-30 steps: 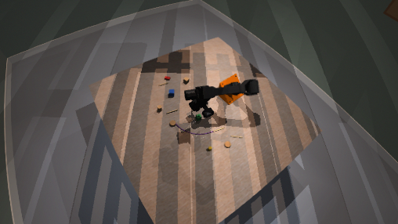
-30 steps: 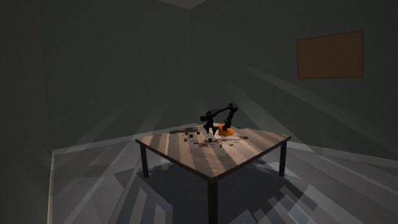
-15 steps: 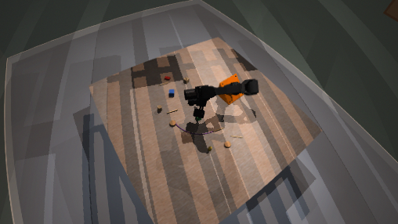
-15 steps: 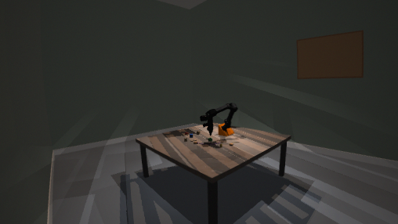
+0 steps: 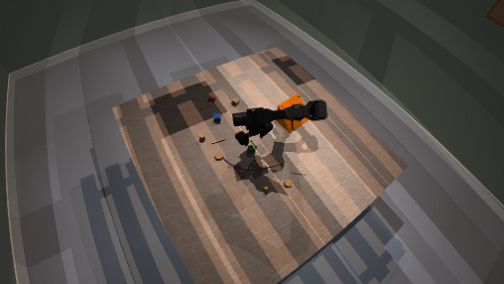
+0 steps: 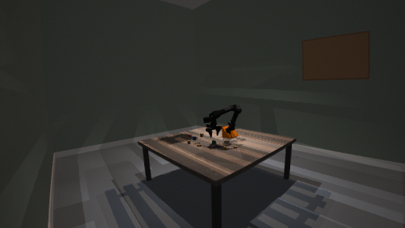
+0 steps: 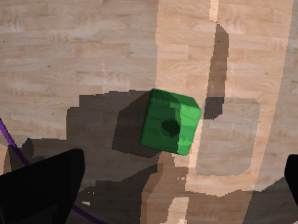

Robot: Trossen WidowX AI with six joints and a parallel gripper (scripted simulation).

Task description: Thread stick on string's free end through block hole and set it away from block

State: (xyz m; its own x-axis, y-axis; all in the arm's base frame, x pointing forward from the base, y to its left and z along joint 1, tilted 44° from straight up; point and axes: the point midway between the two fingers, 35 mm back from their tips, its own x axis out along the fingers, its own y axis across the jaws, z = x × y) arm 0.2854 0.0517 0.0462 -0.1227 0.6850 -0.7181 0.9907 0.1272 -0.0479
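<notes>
Lengthwise off the string (image 5: 248, 170) (image 7: 6, 131), the stick (image 5: 277, 165)

Observed: a blue cube (image 5: 217, 118) (image 6: 194, 138) stands near a red piece (image 5: 212, 98); a yellow piece (image 5: 266, 188) lies near a round wooden disc (image 5: 288, 183).

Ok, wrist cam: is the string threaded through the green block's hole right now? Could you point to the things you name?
No, the purple string (image 7: 19, 154) lies off to the side, apart from the green block (image 7: 159, 112), whose visible hole is dark.
</notes>
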